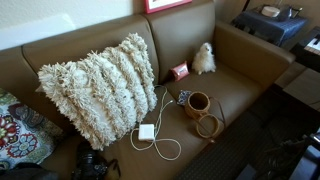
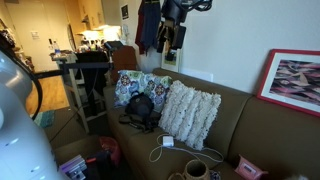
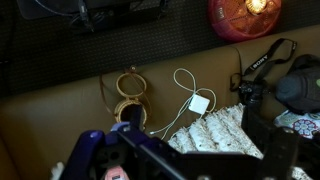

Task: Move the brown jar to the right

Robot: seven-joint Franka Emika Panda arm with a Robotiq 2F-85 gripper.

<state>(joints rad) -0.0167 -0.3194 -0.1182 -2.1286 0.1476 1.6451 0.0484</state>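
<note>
The brown jar [image 1: 197,102] stands on the brown couch seat [image 1: 240,85], with its tan ring-like lid [image 1: 208,126] lying attached beside it. It also shows in an exterior view [image 2: 197,170] and in the wrist view [image 3: 128,111], where the lid [image 3: 131,84] lies just beyond it. My gripper [image 2: 174,38] hangs high above the couch, far from the jar. In the wrist view its dark fingers [image 3: 195,130] stand wide apart with nothing between them.
A shaggy cream pillow [image 1: 100,85] leans on the couch back. A white charger with looped cable [image 1: 147,132] lies next to the jar. A small red box [image 1: 180,71] and a white plush toy [image 1: 204,58] sit behind it. A camera [image 1: 90,165] lies on the seat near the pillow.
</note>
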